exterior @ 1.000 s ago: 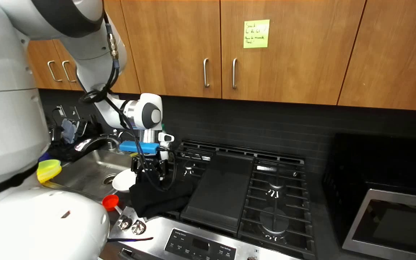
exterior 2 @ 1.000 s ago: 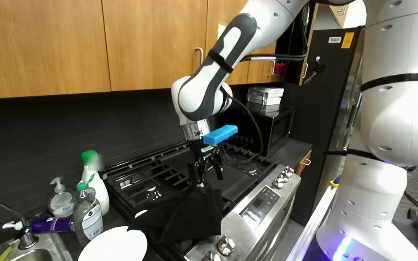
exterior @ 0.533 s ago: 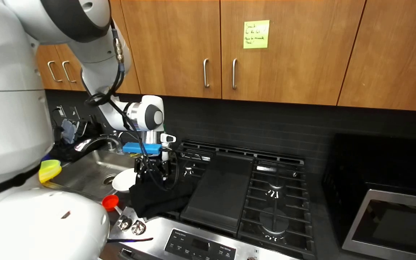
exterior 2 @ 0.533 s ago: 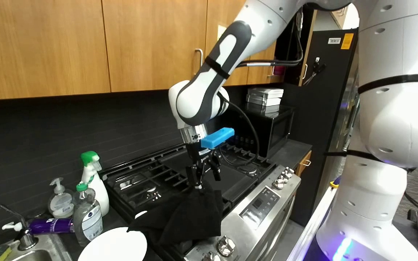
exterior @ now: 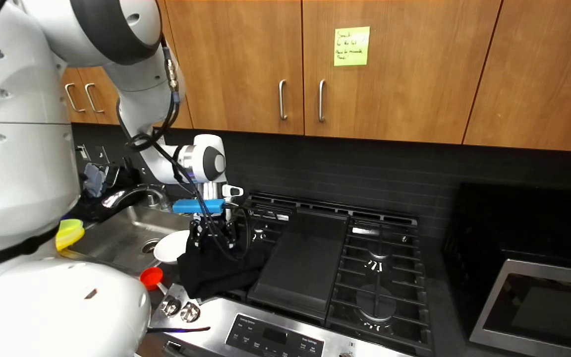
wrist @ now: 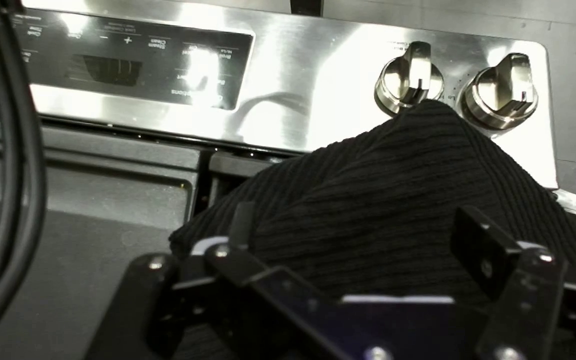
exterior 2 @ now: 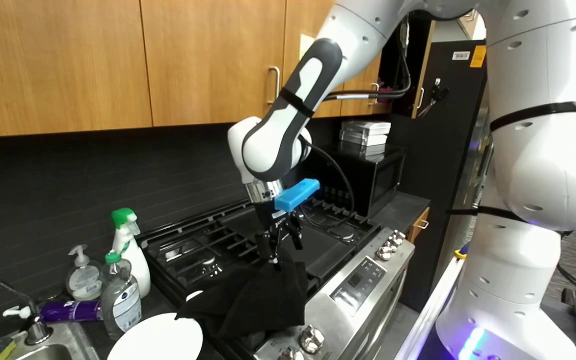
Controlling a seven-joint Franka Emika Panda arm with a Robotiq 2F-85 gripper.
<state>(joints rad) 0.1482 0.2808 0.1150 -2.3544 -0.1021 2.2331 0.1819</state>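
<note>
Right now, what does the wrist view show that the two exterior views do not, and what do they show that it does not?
Only the wrist view shows the ribbed weave of the black cloth. Only the exterior views show the white dish, the sink and the wooden cabinets. All share the cloth itself, two stove knobs, the control panel and the claw, open over the cloth; whether it touches, I cannot tell.
</note>
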